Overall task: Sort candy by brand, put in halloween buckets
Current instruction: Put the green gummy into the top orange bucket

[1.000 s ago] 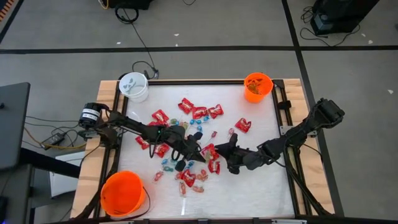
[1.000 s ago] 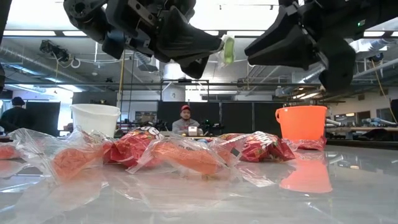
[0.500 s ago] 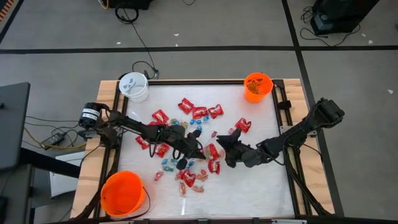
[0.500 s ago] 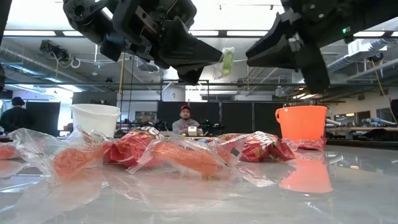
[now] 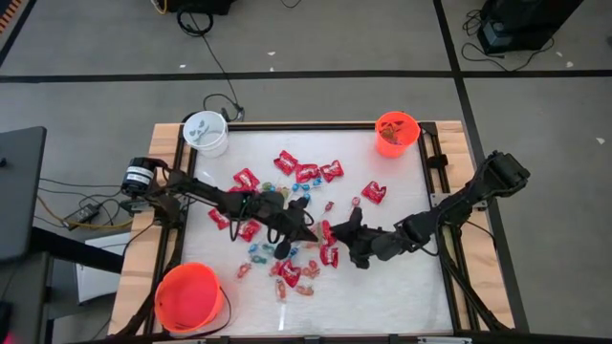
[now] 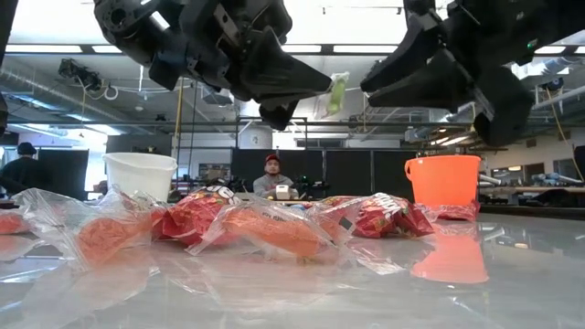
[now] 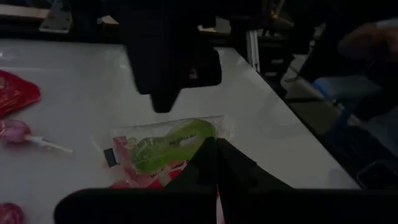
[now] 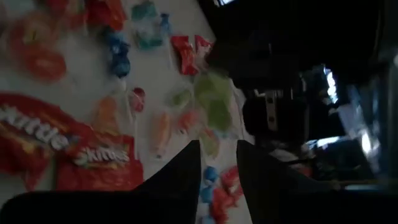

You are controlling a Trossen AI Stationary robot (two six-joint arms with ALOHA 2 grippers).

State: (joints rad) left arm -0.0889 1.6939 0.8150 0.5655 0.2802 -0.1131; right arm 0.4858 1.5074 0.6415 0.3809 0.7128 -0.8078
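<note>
White tabletop (image 5: 402, 287): candy (image 5: 304, 174) scattered mid-table. Left gripper (image 6: 320, 90) clamped on green clear-wrapped sweet (image 6: 335, 91), raised; right gripper (image 6: 379, 82) beside it, fingers apart.

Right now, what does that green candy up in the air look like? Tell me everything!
The green candy is a small sweet in a clear, crinkly plastic wrapper, with bits of red and white showing at one end. It hangs above the table, over the candy pile, pinched at one edge by the left gripper, whose fingers are closed on the wrapper. The right gripper hovers close beside it with its fingers apart, not touching it. Nothing else touches the candy.
</note>
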